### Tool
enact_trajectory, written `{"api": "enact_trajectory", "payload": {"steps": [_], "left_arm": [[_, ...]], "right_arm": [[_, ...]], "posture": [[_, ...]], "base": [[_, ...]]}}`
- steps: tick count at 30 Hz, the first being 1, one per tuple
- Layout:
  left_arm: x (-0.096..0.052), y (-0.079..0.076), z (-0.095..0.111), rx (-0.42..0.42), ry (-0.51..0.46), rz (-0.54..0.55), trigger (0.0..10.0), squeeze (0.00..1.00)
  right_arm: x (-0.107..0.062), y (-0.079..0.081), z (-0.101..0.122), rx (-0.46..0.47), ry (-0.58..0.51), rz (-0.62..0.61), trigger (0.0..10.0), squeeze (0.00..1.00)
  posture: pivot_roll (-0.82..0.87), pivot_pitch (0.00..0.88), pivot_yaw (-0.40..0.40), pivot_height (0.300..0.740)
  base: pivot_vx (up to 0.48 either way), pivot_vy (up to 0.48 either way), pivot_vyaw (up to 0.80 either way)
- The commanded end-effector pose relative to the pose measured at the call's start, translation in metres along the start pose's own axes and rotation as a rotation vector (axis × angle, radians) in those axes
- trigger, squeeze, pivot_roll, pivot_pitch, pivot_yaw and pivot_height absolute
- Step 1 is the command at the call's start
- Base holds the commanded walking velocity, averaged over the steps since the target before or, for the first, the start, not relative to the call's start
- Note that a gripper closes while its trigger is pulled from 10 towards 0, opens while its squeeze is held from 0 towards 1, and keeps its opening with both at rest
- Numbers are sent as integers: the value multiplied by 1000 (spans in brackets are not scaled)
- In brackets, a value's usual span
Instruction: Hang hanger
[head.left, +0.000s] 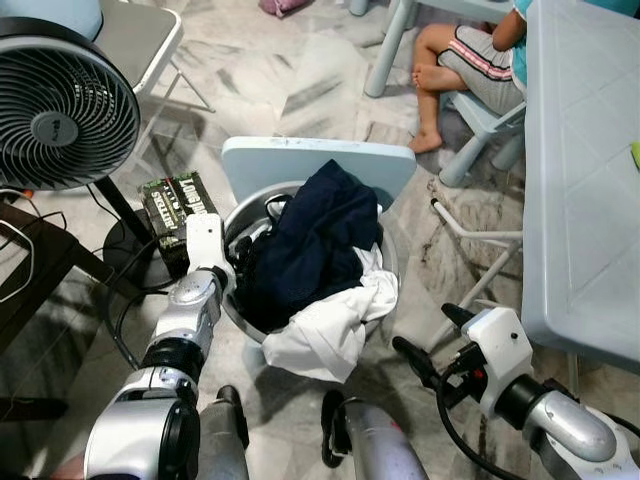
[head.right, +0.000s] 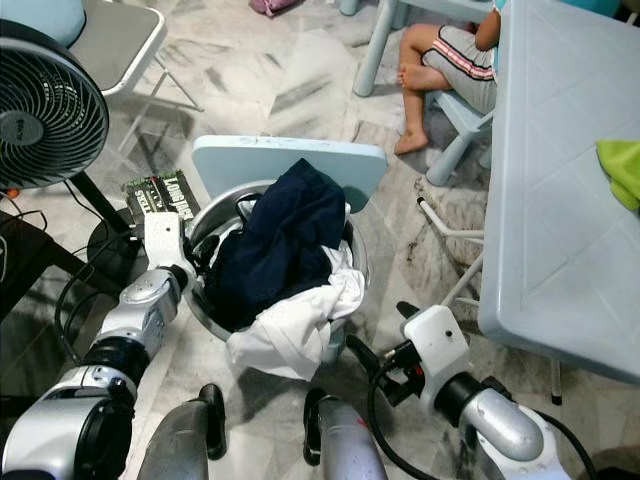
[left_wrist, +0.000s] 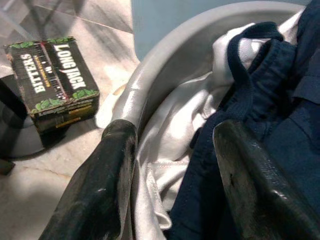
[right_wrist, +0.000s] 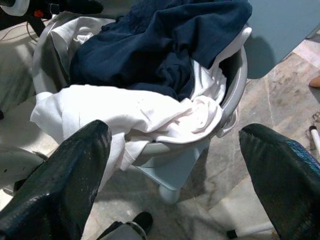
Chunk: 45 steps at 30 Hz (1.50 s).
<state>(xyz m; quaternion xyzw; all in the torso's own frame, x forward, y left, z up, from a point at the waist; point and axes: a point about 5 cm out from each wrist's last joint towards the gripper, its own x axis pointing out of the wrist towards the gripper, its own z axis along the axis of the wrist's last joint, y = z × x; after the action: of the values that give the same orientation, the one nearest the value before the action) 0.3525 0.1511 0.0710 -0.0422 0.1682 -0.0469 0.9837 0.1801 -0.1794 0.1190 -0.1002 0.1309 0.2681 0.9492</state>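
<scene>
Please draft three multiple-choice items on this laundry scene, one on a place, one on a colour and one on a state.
1. Where is the left pincer?
A. at the basin's rim, by the clothes
B. on the table
C. at the fan

2. What colour is the garment lying uppermost in the basin?
A. red
B. dark navy
C. yellow

3. How do the right pincer's fingers stand?
A. shut on a hanger
B. shut on white cloth
C. open, holding nothing

Answers:
1 A, its fingers straddle the grey rim in the left wrist view.
2 B, navy cloth tops the white cloth.
3 C, its fingers stand wide apart in the right wrist view.
</scene>
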Motion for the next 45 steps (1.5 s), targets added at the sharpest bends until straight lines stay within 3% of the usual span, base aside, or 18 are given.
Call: {"api": "enact_trajectory", "payload": {"steps": [1, 4, 5, 8, 12, 14, 19, 28, 37, 38, 39, 40, 45], "left_arm": [[1, -15, -4, 50, 17, -46, 10000, 1000], [2, -21, 12, 92, -68, -42, 10000, 1000], [1, -25, 24, 106, -148, -34, 10000, 1000], [-1, -26, 28, 118, -184, -10, 10000, 1000], [-2, -27, 12, 94, -112, -1, 10000, 1000], [-2, -30, -5, 30, -9, -31, 10000, 1000], [-3, -39, -24, -28, 86, -73, 10000, 1000], [-2, -44, -28, -40, 128, -82, 10000, 1000], [-6, -17, -7, -48, -7, 96, 10000, 1000], [-7, -14, -6, -41, -13, 101, 10000, 933], [-7, -12, -6, -34, -13, 100, 10000, 933], [-6, -10, -9, -32, 8, 91, 10000, 0], [-4, -12, -22, -37, 110, 2, 10000, 0]], "right_arm": [[-5, -2, 1, -8, 3, -13, 10000, 0], [-4, -3, 1, -8, -1, -17, 10000, 0], [-3, -3, 1, -9, -2, -19, 10000, 0], [-1, -2, 1, -10, -5, -19, 10000, 0], [0, -2, 1, -11, -7, -18, 10000, 0], [0, -2, 1, -14, -7, -17, 10000, 0], [-7, -4, 2, -24, 1, -25, 10000, 0], [-22, 1, 1, -19, 36, -23, 10000, 0], [-32, 4, -2, -5, 70, -24, 10000, 0], [-32, 4, -2, -3, 72, -24, 10000, 0], [-32, 5, -2, -2, 72, -23, 10000, 0], [-32, 6, -2, 0, 72, -19, 10000, 0], [-33, 9, 0, 4, 74, -14, 10000, 0]], "posture": [[-212, 271, -94, 740], [-205, 269, -93, 740], [-205, 269, -93, 740], [-197, 267, -92, 740], [-196, 265, -94, 740], [-199, 265, -94, 740], [-233, 275, -100, 740], [-256, 314, -110, 740], [-248, 353, -118, 740], [-244, 356, -118, 740], [-243, 357, -119, 740], [-241, 359, -119, 740], [-271, 369, -130, 740]], "base": [[0, 0, 0], [0, 0, 0], [0, 0, 0], [0, 0, 0], [0, 0, 0], [0, 0, 0], [0, 0, 0], [0, 0, 0], [0, 0, 0], [0, 0, 0], [0, 0, 0], [0, 0, 0], [0, 0, 0]]}}
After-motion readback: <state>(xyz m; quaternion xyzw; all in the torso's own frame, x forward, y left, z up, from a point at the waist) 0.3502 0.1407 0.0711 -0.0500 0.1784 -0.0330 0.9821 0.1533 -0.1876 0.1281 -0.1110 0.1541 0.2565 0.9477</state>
